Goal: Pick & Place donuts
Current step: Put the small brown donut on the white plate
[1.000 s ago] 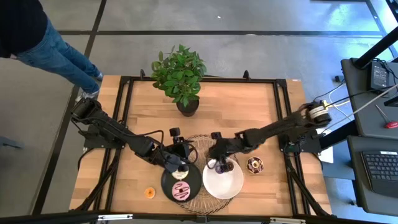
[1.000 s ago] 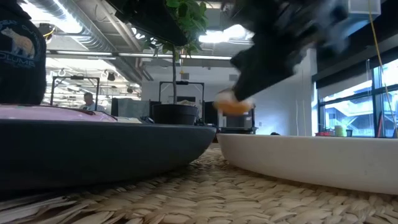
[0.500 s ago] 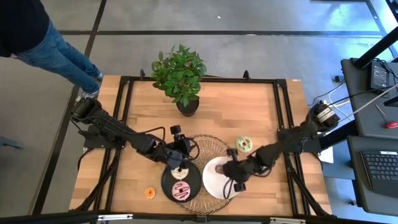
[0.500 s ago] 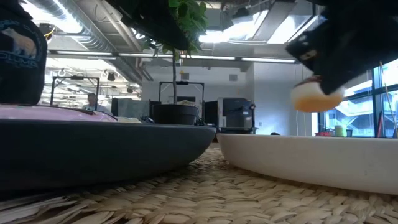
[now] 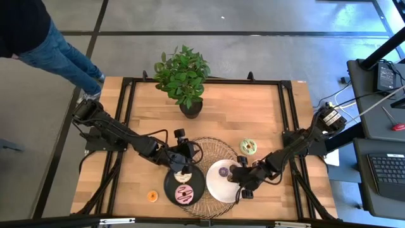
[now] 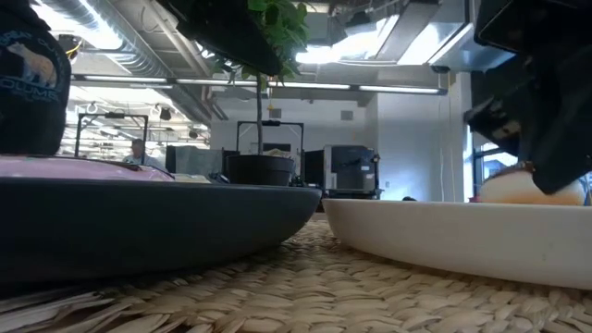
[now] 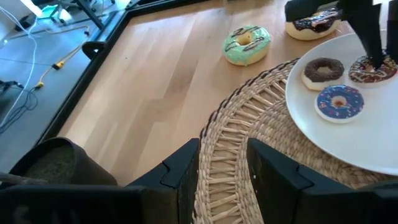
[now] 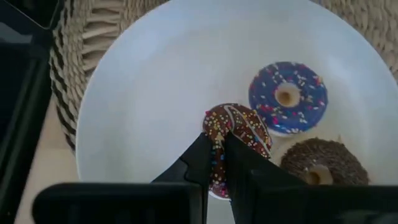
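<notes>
Over the white plate (image 8: 124,93), the sprinkled donut (image 8: 239,134) is pinched by its rim in the right gripper (image 8: 216,163), close beside the blue mini (image 8: 287,96) and brown mini (image 8: 323,165). It should be lowered until it rests flat, then let go without nudging those two. The left gripper (image 7: 221,168) is held part-open and empty above the mat (image 7: 261,124), near the black plate.

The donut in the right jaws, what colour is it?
Chocolate brown with multicoloured sprinkles; the right wrist view shows it best.
</notes>
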`<state>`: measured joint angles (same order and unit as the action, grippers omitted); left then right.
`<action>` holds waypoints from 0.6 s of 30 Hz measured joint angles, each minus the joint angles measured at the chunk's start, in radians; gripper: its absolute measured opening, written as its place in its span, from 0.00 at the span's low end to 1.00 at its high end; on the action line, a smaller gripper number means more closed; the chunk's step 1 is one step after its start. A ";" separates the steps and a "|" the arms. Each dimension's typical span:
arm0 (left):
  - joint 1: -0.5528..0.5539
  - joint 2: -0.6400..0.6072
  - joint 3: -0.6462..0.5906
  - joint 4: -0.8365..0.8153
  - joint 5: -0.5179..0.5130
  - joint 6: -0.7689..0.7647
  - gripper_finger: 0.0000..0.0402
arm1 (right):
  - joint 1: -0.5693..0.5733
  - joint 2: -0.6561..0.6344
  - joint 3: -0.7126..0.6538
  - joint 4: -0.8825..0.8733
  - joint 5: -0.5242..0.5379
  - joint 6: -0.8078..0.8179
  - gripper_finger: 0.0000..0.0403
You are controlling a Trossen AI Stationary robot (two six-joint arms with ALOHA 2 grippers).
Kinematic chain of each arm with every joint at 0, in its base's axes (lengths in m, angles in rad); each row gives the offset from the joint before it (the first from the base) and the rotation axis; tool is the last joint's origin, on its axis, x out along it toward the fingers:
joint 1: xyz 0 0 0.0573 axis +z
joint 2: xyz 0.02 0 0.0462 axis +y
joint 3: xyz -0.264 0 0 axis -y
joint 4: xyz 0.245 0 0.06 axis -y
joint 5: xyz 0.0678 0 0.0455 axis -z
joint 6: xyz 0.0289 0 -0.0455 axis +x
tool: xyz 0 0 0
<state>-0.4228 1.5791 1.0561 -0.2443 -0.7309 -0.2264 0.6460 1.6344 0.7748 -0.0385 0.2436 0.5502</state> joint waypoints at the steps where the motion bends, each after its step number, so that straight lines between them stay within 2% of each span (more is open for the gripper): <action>1: 0.000 0.000 0.000 0.000 0.000 0.000 0.32 | 0.000 0.000 -0.011 0.018 0.000 0.011 0.11; 12: 0.000 0.000 0.000 0.000 0.000 0.000 0.32 | 0.000 0.000 -0.017 0.021 0.000 -0.040 0.11; 18: 0.000 0.000 0.000 0.000 0.000 0.000 0.32 | 0.000 0.000 -0.017 0.020 -0.006 -0.058 0.22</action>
<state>-0.4225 1.5791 1.0561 -0.2440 -0.7307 -0.2260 0.6456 1.6344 0.7578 -0.0189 0.2375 0.4919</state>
